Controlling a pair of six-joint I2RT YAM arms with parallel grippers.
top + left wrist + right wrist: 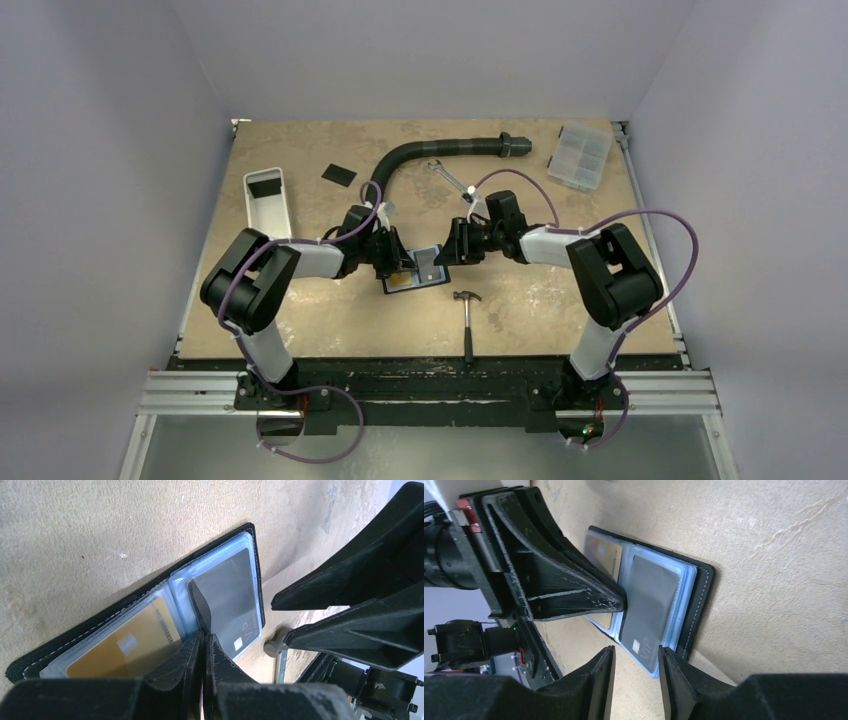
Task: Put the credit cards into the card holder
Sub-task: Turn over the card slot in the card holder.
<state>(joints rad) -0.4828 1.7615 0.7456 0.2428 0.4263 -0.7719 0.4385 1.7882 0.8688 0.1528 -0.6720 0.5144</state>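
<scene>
With the card holder (413,270) lying open mid-frame on the counter (540,310), the job looks partly done. A gold card (125,645) sits in the pocket toward lower left of the left wrist view, and a grey VIP card (227,600) sits in the facing pocket, its marked end at the sleeve's mouth. The left tool (200,615), fingers pinching the holder's middle sleeve edge, bears down near the fold. The right tool (636,655) stands open, its fingers either side of the VIP card's end without clamping it. Still out, in the overhead view's upper left, are a black card (338,173) on the counter and what appears to be a dark card (265,186) in the white tray (272,218).
</scene>
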